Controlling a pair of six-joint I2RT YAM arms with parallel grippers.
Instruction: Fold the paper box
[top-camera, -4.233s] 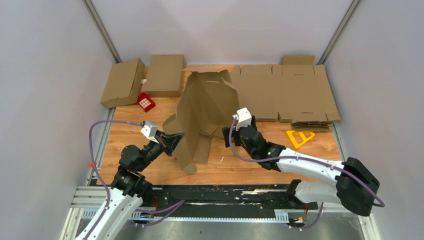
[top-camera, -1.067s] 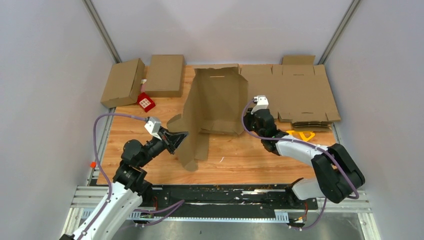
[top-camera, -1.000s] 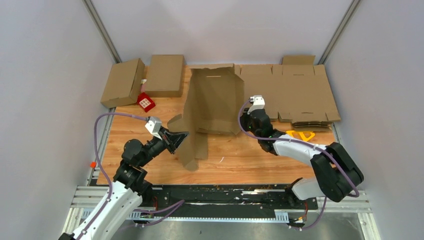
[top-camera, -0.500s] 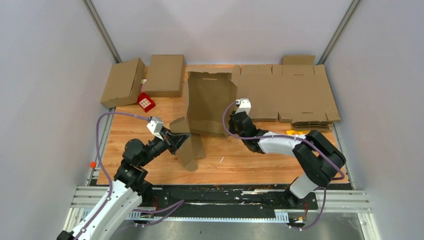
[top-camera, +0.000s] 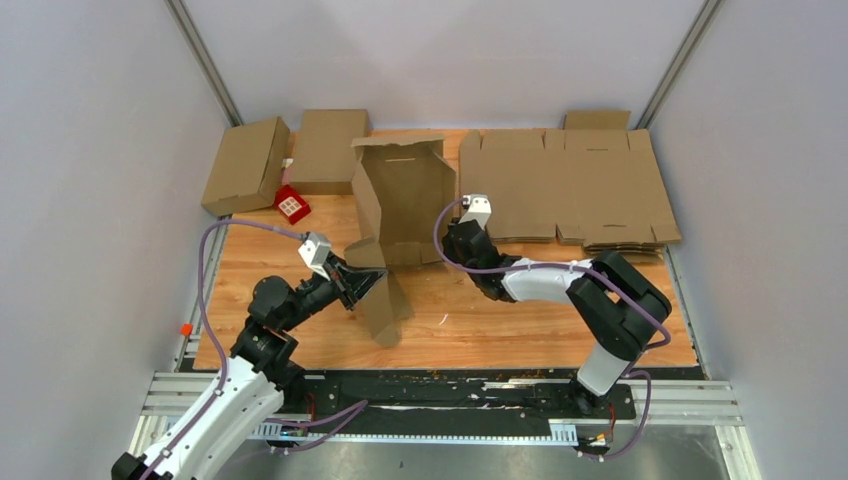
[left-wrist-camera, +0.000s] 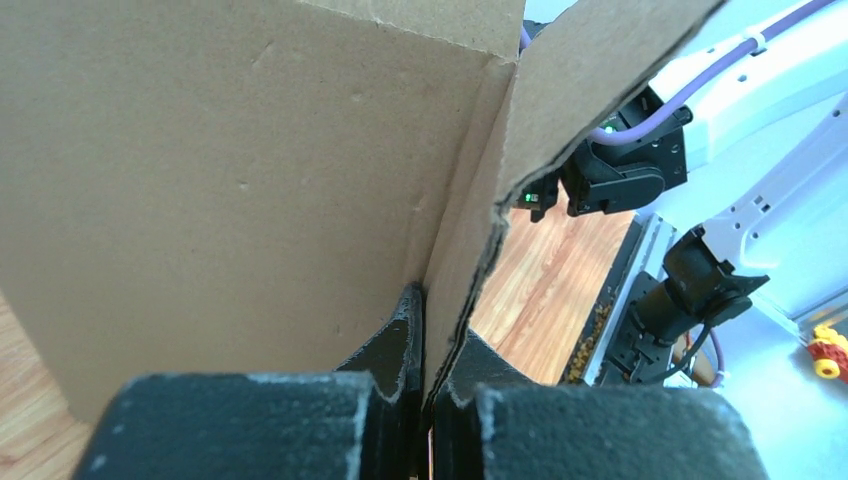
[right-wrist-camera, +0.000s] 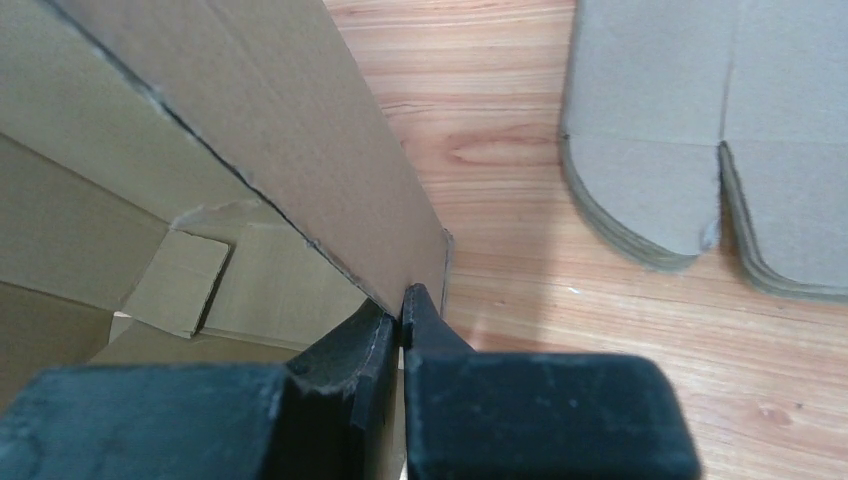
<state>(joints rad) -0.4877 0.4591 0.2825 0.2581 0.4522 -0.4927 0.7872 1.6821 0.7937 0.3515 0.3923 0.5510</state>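
Two pinches hold the box (top-camera: 400, 195): left gripper (top-camera: 362, 285) clamped on its 7 o'clock flap, right gripper (top-camera: 452, 243) on its 4 o'clock wall; the right's closed jaws show only in wrist views.

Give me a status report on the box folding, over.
Left gripper shut on box flap. Right gripper shut on its side wall. Box partly formed, open. Nothing in the way.

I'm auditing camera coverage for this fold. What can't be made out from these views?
Top view: right claw tips, hidden under its wrist and the box wall.
Top view: red item, too small to identify.
Left wrist view: table, mostly blocked by the box.
Right wrist view: cardboard stack, cut off by the frame edges.
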